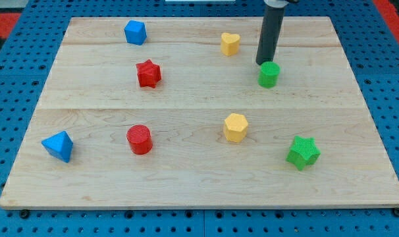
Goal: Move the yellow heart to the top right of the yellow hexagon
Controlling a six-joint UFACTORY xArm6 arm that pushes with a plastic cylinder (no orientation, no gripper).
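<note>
While our bare rod's tip (pixel 263 63) rests just above the green plastic cylinder (pixel 268 74), holding nothing, the yellow plastic heart (pixel 230 43) lies to its left, well above the yellow plastic hexagon (pixel 236 127).

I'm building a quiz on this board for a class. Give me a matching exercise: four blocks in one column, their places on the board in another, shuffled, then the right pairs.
Blocks:
1. yellow heart
2. yellow hexagon
3. green cylinder
4. blue pyramid

Places:
A. the view's bottom left corner
B. right beside my tip
C. near the top edge, left of the rod
D. lower middle, between the red cylinder and the green star

Pairs: 1-C, 2-D, 3-B, 4-A
</note>
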